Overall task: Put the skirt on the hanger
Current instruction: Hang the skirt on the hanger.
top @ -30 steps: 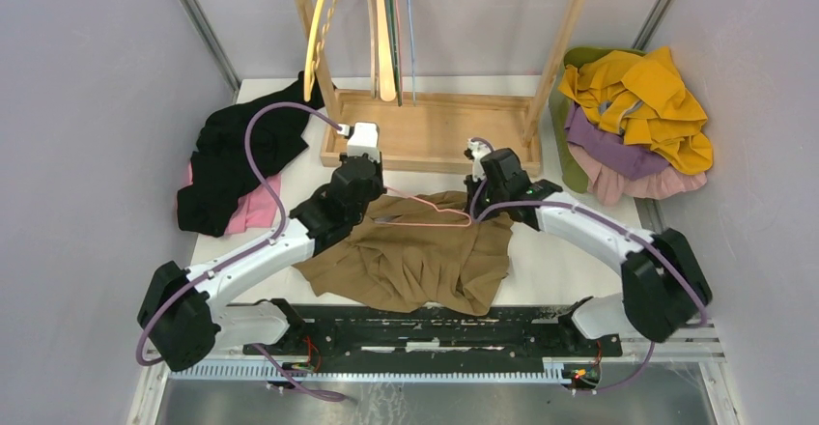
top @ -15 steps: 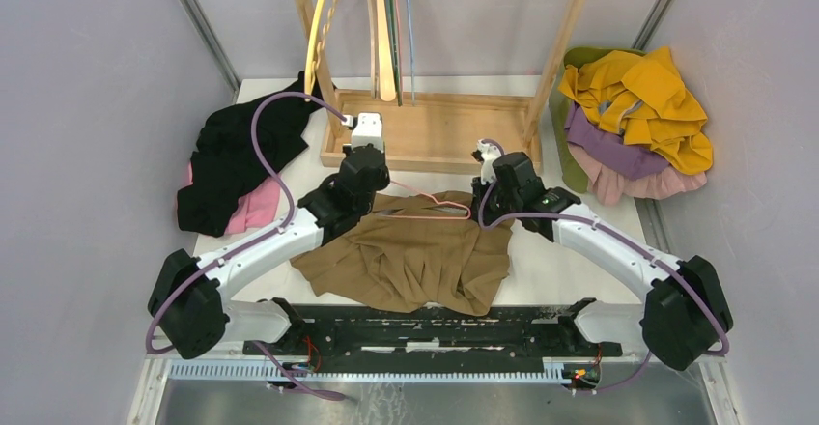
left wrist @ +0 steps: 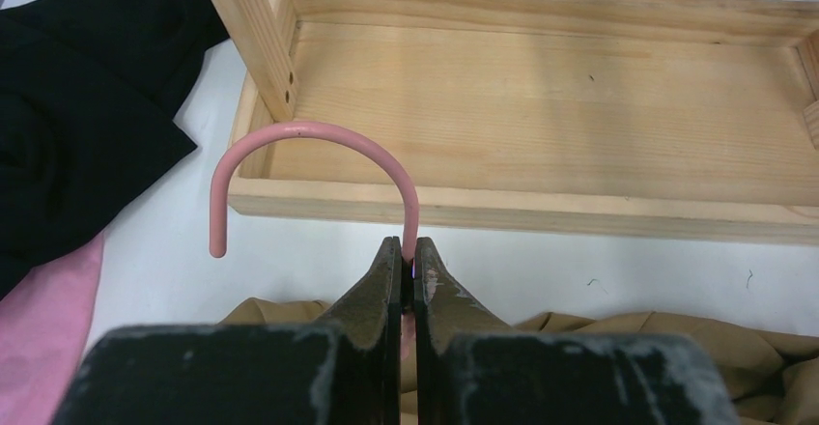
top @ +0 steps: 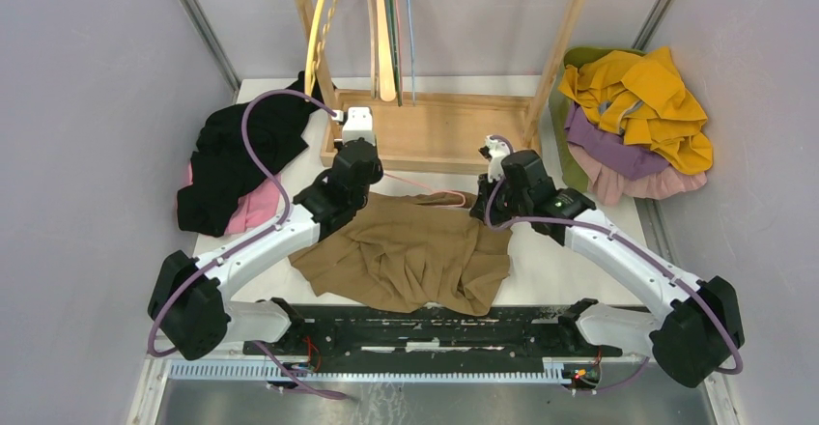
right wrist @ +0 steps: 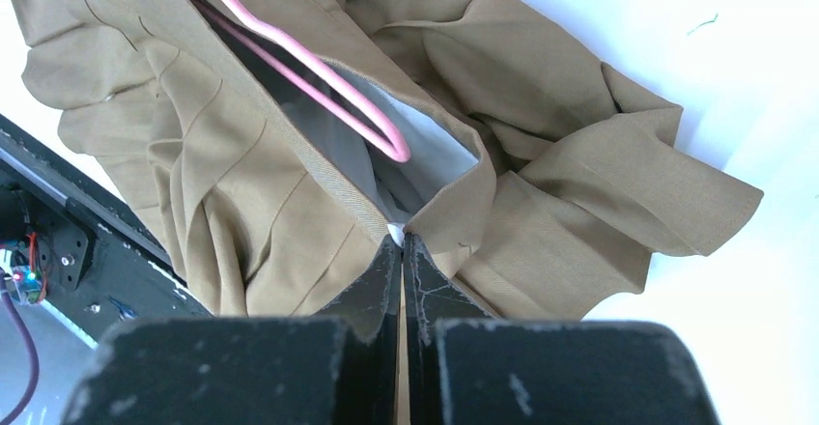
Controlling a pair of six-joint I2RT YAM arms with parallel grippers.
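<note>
The basket (top: 582,55) held crumpled clothes (top: 637,92). We saw the left hand (left wrist: 407,247) clamped on the hanger (left wrist: 309,128), the right hand (right wrist: 402,241) pinching the skirt (right wrist: 579,203) on the surface (right wrist: 744,68); its folds partly hid the hanger.

— Surface?
— White counter (top: 546,275). A brown skirt (top: 415,261) lies rumpled at centre, reaching the near edge.
— Behind it?
— A wooden rack base (top: 435,130), a shallow tray, stands at the far side, apart from the skirt.
— Left?
— A black garment (top: 232,159), bunched, lies over a pink garment (top: 256,208).
— Right?
— A heap of clothes (top: 633,116), yellow, purple and pink, sits at the edge. How much of it rests on the counter cannot be told.
</note>
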